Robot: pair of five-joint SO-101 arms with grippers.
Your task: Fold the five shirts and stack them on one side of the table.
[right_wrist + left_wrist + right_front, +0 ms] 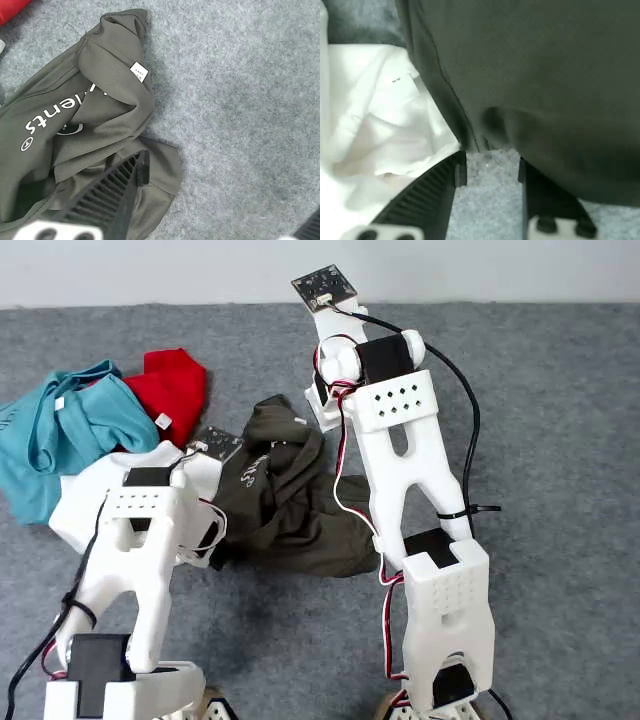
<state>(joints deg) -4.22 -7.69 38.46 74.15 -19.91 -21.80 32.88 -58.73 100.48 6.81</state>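
Four garments from above: teal shirt (60, 430), red shirt (175, 385) and white shirt (80, 495) to one side, olive shirt (290, 510) crumpled between the arms. Left wrist view: left gripper (491, 170), fingers apart, at the olive shirt's edge. Right wrist view: right gripper (227, 195) spread wide, one finger over that shirt.

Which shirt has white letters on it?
The dark olive shirt, crumpled to the right of the others in the high view. White letters run across it; the teal shirt, red shirt and white shirt show no white letters.

High camera looks down; both wrist cameras face the olive shirt (100, 75) closely.
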